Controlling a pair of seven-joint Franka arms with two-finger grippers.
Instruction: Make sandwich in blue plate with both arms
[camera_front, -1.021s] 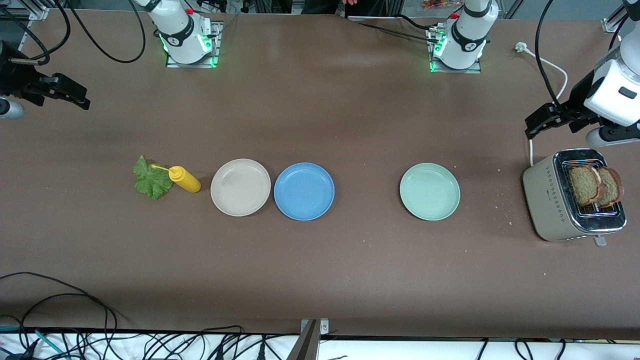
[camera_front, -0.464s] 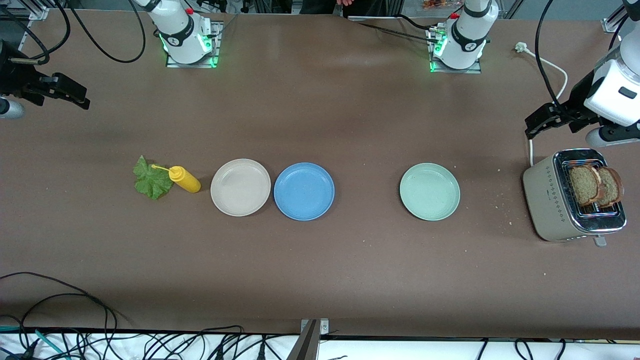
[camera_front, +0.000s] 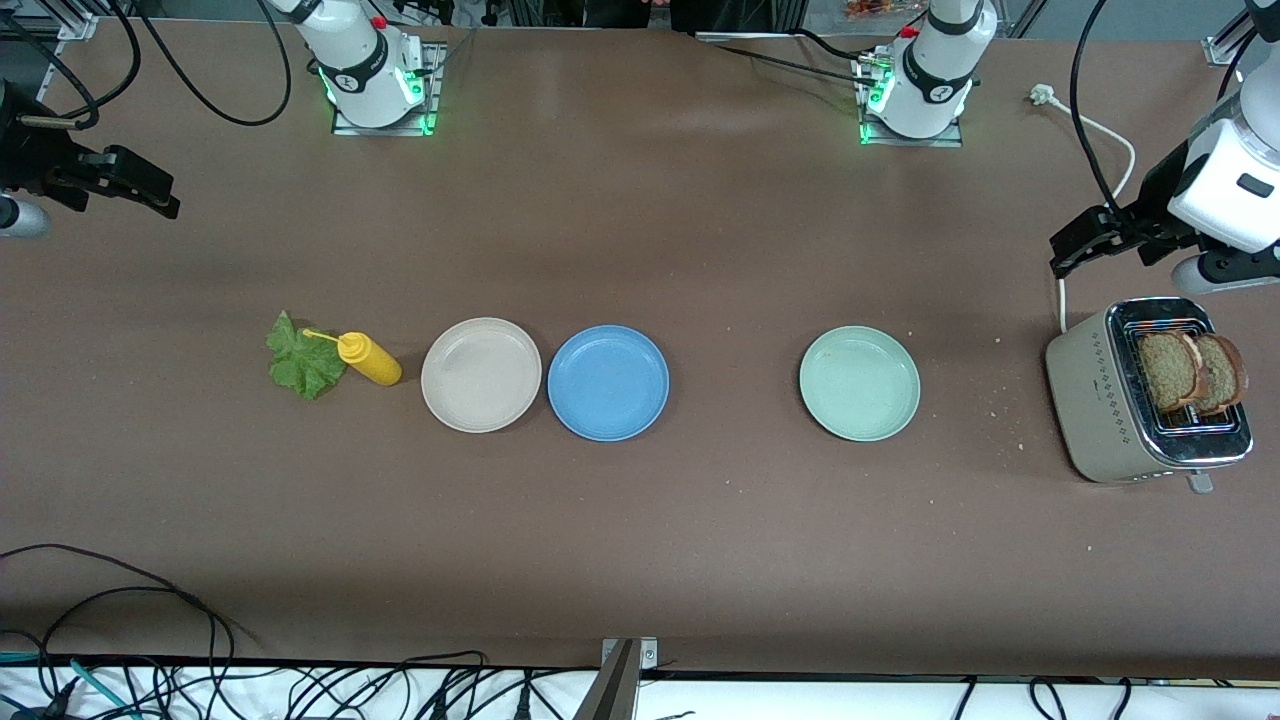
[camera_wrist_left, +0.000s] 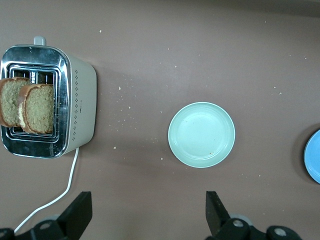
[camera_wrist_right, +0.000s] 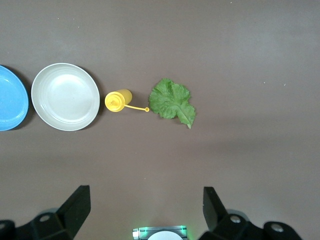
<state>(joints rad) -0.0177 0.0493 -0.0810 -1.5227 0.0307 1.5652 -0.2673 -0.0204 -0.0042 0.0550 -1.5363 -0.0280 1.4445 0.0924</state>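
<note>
The blue plate lies bare mid-table; its edge shows in the left wrist view and the right wrist view. Two bread slices stand in the toaster, also in the left wrist view. The lettuce leaf lies flat toward the right arm's end. My left gripper is open and empty, high over the table beside the toaster. My right gripper is open and empty, high over the right arm's end.
A yellow squeeze bottle lies beside the lettuce. A beige plate touches the blue plate on the right arm's side. A mint-green plate sits toward the toaster. The toaster's white cord runs toward the bases. Crumbs dot the table near the toaster.
</note>
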